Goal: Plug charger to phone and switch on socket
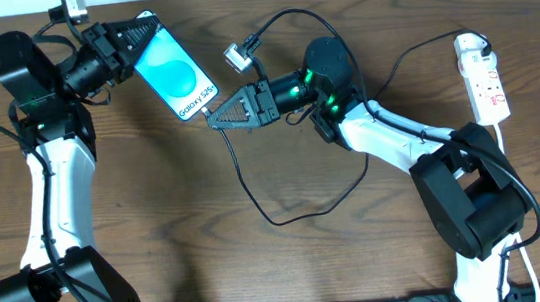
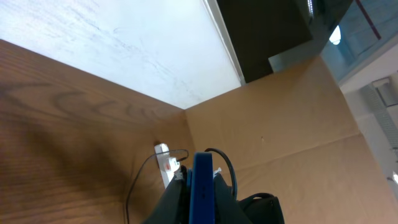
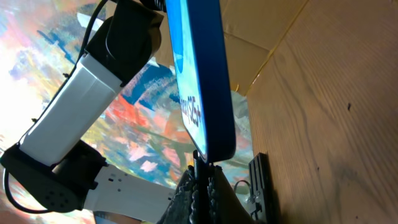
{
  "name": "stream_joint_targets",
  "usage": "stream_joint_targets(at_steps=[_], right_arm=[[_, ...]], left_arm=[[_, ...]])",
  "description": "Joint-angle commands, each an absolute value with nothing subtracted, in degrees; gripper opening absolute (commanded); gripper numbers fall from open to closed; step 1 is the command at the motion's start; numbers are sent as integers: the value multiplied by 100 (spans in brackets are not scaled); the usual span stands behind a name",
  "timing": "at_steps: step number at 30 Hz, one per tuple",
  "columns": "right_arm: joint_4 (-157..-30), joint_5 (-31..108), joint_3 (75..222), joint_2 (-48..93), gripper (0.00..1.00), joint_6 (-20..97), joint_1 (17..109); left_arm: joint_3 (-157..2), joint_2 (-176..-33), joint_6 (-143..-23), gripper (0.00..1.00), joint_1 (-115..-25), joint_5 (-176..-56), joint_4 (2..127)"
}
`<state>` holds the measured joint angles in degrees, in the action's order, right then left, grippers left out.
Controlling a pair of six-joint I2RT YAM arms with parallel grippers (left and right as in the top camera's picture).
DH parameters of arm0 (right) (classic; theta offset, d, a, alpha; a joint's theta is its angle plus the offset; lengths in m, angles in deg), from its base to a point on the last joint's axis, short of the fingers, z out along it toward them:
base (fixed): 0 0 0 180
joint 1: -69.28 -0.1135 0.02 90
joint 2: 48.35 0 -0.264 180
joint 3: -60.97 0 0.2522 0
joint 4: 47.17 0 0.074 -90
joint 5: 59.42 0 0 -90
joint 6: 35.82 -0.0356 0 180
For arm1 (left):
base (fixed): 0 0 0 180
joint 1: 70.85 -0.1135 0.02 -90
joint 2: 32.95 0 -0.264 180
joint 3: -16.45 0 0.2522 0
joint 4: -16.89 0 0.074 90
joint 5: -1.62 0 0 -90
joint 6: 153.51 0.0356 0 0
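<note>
Left pincer (image 1: 141, 42) clamps phone (image 1: 177, 75); right pincer (image 1: 213, 118) closed, seemingly pinching charger (image 1: 288, 222) tip.

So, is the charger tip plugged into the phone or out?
Cannot tell. The right tool holds the charger tip at the bottom edge of the phone; the port is hidden.

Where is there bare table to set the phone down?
Bare wood between the left arm and the charger loop, and below that loop toward the front edge. Crowded around the phone, left tool and right tool; the socket takes the right edge.
</note>
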<state>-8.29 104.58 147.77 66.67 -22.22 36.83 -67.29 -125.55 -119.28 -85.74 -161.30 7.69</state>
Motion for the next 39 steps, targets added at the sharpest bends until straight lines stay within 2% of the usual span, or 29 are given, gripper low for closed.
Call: stream_joint_targets(at_steps=[1,22,39], right_arm=[[-796,10117,14875,6683,1,-2362,3692],[-776,10141,14875,6683,1,-2203,3699],[-774,9551,14875,6683,1,-2139,3694]], left_arm=[[-6766,-12544,-11772,7,-8548,-16469,741],[-6766,-12544,-11560,7,-8314,-16707,741],[-6766,-12544,-11560,7,-8312,-16895,743]])
